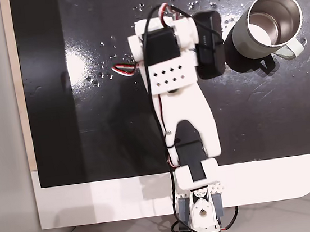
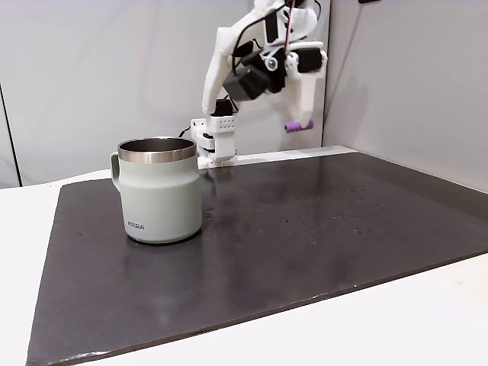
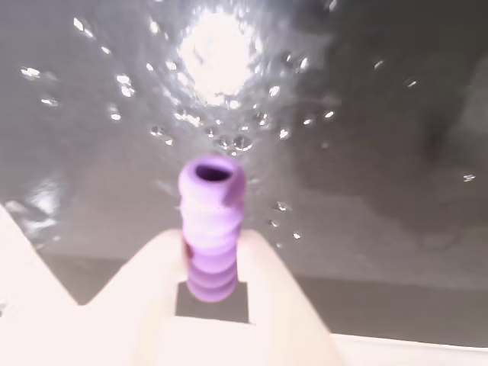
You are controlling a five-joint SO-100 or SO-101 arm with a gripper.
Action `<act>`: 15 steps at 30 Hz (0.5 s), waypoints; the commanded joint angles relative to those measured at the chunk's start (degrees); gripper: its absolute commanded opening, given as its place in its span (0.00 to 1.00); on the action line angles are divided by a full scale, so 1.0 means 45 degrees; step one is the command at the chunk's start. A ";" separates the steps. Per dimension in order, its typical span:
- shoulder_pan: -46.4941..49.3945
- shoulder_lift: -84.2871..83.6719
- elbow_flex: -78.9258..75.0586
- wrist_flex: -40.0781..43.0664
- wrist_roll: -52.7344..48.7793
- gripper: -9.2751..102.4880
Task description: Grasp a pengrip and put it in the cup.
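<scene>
Gripper [image 3: 212, 255] clamped on the pengrip [image 3: 210, 229], purple ribbed tube pinched between the two white fingers [image 3: 145, 282], open end sticking out past the fingertips in the wrist view. In a fixed view the gripper [image 2: 299, 122] is raised high above the black mat [image 2: 320, 229], pengrip [image 2: 293, 126] at its lower tip, well off the surface. The cup [image 2: 160, 191] stands upright on the mat, well apart from the gripper, lower and to its left in that view, handle facing left. In a fixed view from above the arm [image 1: 176, 79] covers the gripper; the cup [image 1: 271, 22] sits to the right of the arm, steel inside showing. Mat lies on a white tabletop [image 2: 427, 320].
</scene>
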 commanded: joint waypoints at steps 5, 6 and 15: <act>0.3027 0.4414 0.1445 0.0137 -0.2207 0.08; 0.3535 0.4531 0.1309 0.0137 -0.2559 0.08; 0.6758 0.2793 -0.1836 0.0137 -0.4863 0.08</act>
